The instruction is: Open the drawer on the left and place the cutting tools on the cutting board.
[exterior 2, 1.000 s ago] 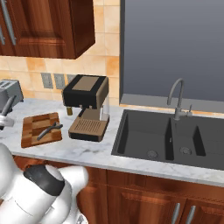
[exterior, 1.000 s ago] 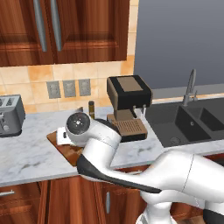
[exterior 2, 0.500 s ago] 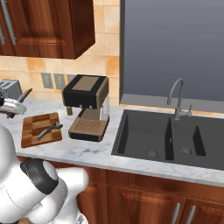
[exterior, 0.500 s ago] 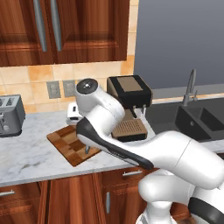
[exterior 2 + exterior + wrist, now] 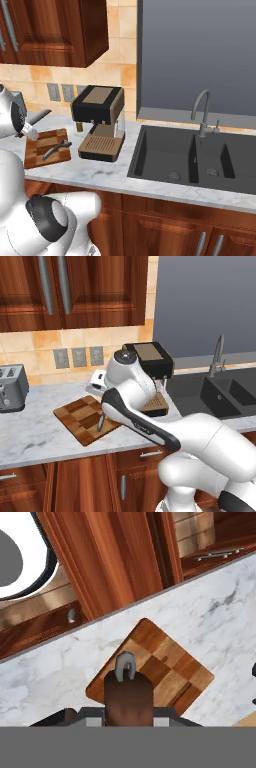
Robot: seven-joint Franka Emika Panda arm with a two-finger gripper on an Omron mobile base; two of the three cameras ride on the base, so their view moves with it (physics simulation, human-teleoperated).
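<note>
Hand view, cleaver [image 5: 128, 699] above cutting board [image 5: 170, 662]

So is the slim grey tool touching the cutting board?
Touching. The right base view shows the slim grey tool lying flat on the cutting board, with no gap beneath it.

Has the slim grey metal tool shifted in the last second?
No: the slim grey metal tool lies unmoved on the patchwork wooden cutting board, left of the black coffee machine.
</note>
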